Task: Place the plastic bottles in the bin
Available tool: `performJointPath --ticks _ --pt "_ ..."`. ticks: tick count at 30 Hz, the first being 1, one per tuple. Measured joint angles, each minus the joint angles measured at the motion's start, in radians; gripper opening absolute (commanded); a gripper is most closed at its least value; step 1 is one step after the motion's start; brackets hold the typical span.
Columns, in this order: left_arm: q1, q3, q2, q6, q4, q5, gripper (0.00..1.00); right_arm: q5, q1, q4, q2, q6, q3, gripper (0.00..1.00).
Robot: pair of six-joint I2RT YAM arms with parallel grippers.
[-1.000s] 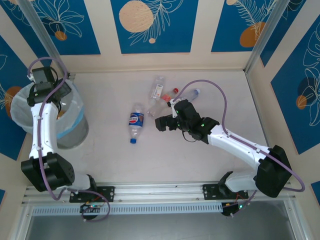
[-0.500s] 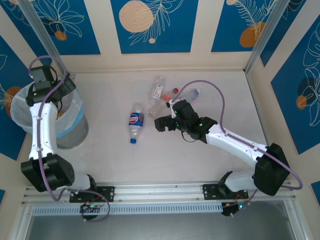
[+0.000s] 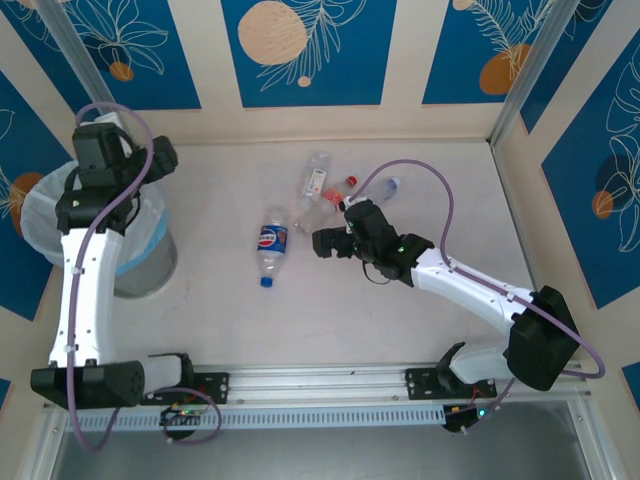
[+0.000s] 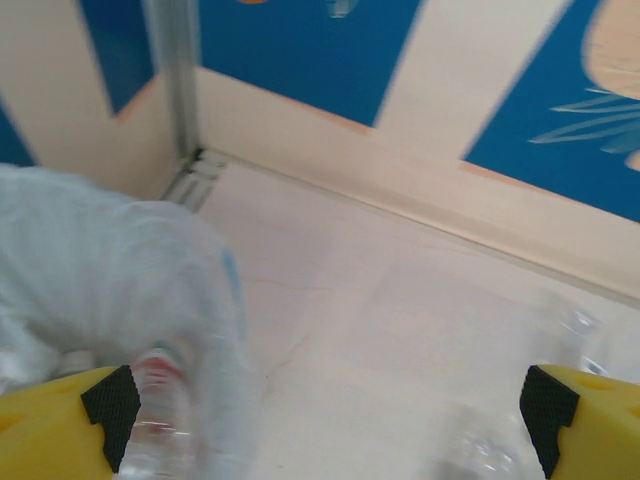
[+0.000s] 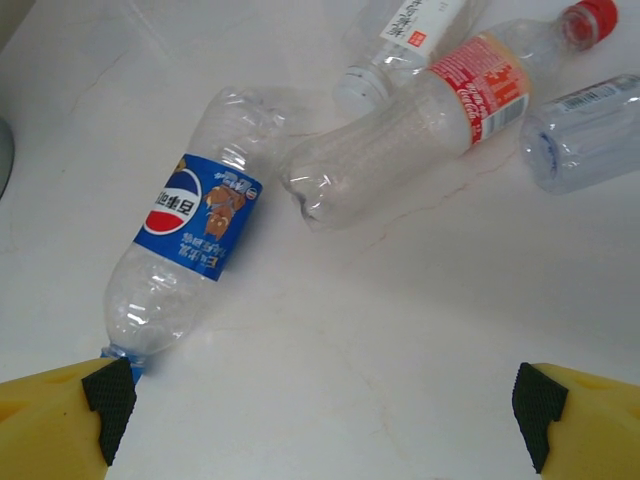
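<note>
Several plastic bottles lie mid-table: a blue Pepsi-label bottle, a red-label, red-capped bottle, a white-label bottle and a clear bottle. My right gripper hovers open just right of the Pepsi bottle, with nothing between its fingers. The bin, lined with a pale bag, stands at the left with a red-label bottle lying inside it. My left gripper is open and empty, up beside the bin's back right rim.
Blue-and-cream panelled walls close the table at the back and on both sides, with a metal post in the back left corner behind the bin. A rail runs along the near edge.
My left gripper has risen and swung from over the bin toward its back right rim, its jaws spreading to full width. The right arm has barely moved.
</note>
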Motion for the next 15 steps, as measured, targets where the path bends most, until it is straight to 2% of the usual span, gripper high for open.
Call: performJointPath --ticks 4,11,15 --pt "-0.122 -0.001 -0.003 0.011 0.0 0.021 0.99 0.033 -0.01 -0.006 0.003 0.039 0.0 0.99" --pt "-0.266 -0.069 -0.015 0.002 0.031 0.072 0.99 0.034 -0.061 -0.023 0.003 0.107 0.0 0.99" --pt "-0.384 -0.104 -0.016 -0.002 0.034 0.067 0.99 0.026 -0.102 -0.032 0.003 0.122 0.0 1.0"
